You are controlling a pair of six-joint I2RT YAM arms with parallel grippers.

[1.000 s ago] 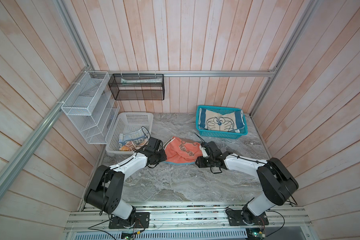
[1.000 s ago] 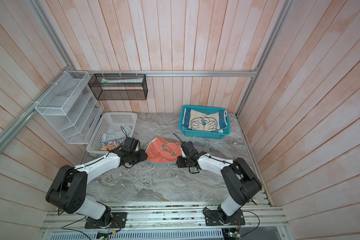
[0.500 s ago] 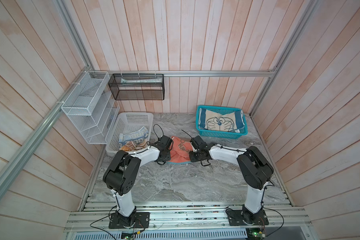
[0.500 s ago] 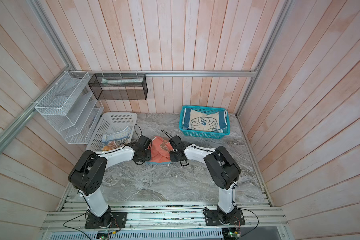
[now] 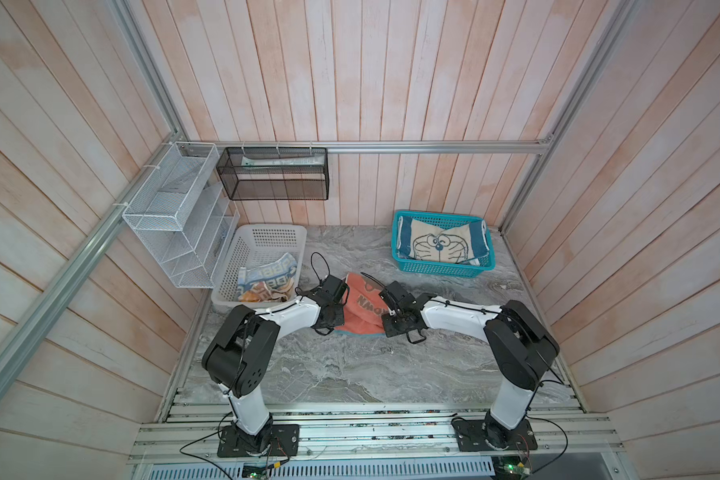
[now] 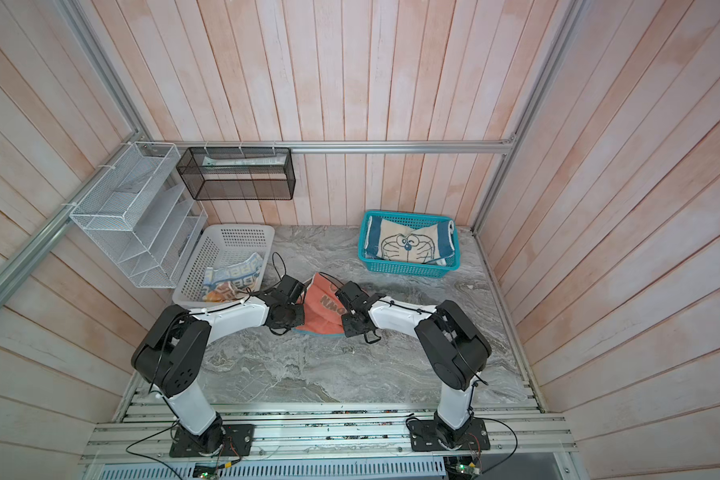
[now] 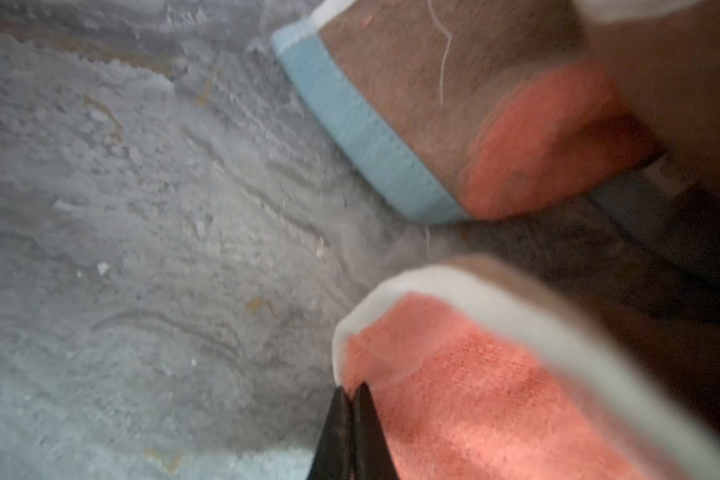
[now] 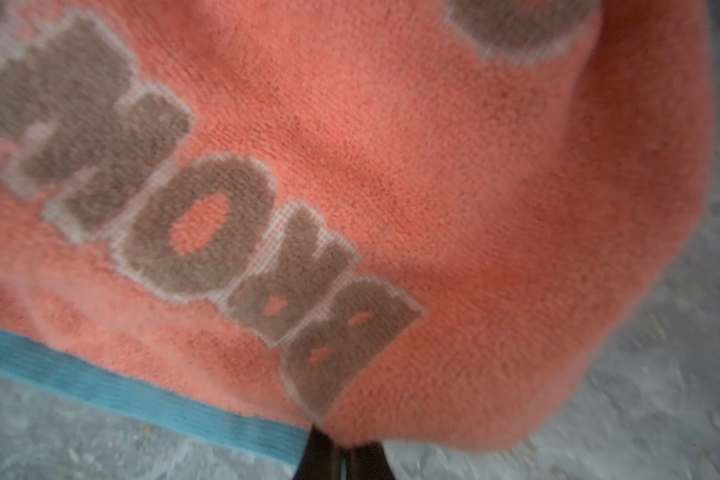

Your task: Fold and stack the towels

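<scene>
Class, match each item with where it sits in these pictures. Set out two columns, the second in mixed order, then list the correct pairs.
Items
1. coral-orange "BROWN" terry towel
2. blue-cream Doraemon cartoon towel
3. blue, orange and cream block-lettered towel
4. black wire-mesh rack

Places
A. in the white plastic basket
B. hung on the wooden back wall
C. on the grey marbled tabletop
D. in the teal plastic basket

Pairs: 1-C, 2-D, 3-A, 4-B

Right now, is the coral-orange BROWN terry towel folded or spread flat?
Mid-fold: the coral-orange BROWN terry towel is bunched narrow, one corner raised over its blue-hemmed layer.
</scene>
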